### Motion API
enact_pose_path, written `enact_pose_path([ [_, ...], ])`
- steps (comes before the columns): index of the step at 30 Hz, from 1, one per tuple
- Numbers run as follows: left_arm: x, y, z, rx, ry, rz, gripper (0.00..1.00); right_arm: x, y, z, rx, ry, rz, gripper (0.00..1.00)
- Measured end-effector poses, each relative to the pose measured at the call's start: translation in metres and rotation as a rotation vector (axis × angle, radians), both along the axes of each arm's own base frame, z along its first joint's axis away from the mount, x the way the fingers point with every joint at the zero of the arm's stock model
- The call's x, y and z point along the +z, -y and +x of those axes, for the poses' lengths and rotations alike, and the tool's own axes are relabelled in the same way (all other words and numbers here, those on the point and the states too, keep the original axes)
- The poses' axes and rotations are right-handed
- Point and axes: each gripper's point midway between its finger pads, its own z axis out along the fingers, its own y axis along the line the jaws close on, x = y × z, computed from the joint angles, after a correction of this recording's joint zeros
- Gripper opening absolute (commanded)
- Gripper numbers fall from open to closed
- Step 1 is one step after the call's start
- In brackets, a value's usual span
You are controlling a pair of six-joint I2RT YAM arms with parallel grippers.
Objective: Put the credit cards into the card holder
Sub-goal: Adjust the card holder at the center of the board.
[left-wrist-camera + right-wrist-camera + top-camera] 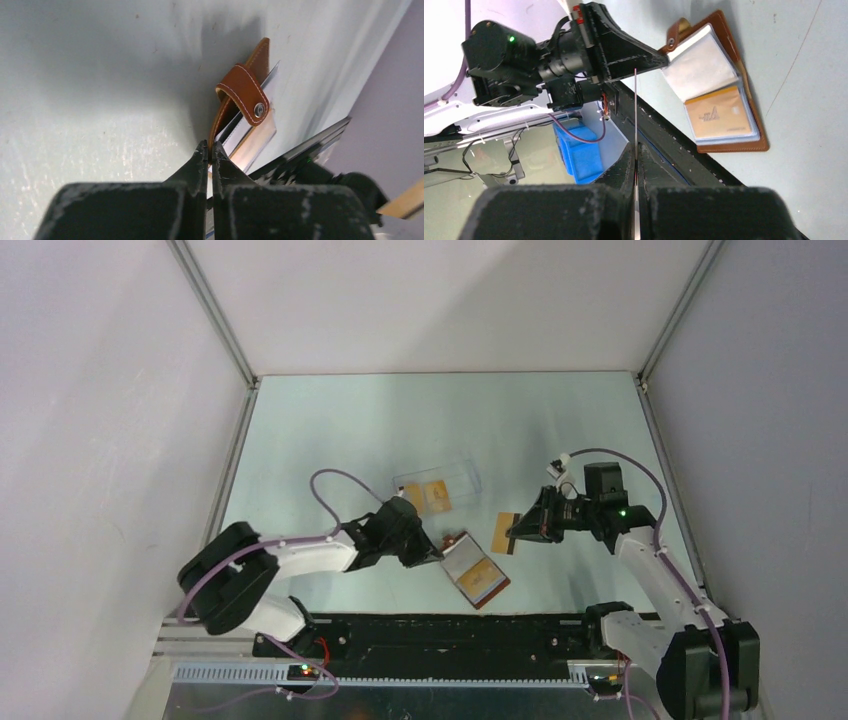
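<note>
While the left gripper (432, 552) is pressed together on the 10 o'clock corner of the card holder (476, 576), that holder lies open, its long axis running 10 to 4 o'clock. From its 1 o'clock, close by, the right gripper (518, 531) pinches a credit card (503, 533). The wrist view shows the card only edge-on, and I cannot tell where the holder would take it.

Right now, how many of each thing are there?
Cards: 4
Holder: 1
Box: 1
Total: 6
</note>
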Motion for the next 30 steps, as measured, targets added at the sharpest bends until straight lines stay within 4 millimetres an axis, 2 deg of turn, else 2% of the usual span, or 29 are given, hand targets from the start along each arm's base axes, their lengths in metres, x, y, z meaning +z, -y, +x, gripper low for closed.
enact_pose_path([
  [7,0.015,-0.012,0.013,0.286,0.039,-0.069,0.00,-0.012,-0.018,0.005,0.062,0.017,-0.021,0.00],
  [13,0.019,-0.012,0.017,0.403,0.053,-0.092,0.00,-0.024,-0.035,0.010,0.098,0.005,-0.032,0.00],
  [15,0.020,-0.006,0.013,0.411,0.059,-0.097,0.01,-0.033,-0.038,0.014,0.101,-0.019,-0.038,0.00],
  [19,0.023,0.014,0.005,0.371,0.046,-0.106,0.21,-0.045,-0.039,0.017,0.098,-0.057,-0.051,0.00],
  [22,0.026,0.027,-0.002,0.334,0.032,-0.123,0.45,-0.053,-0.038,0.017,0.097,-0.073,-0.070,0.00],
  [26,0.033,0.038,-0.011,0.282,0.020,-0.151,0.63,-0.060,-0.033,0.016,0.096,-0.084,-0.094,0.00],
  [30,0.034,0.033,-0.014,0.253,0.032,-0.146,0.74,-0.065,-0.020,0.016,0.063,-0.095,-0.106,0.00],
])
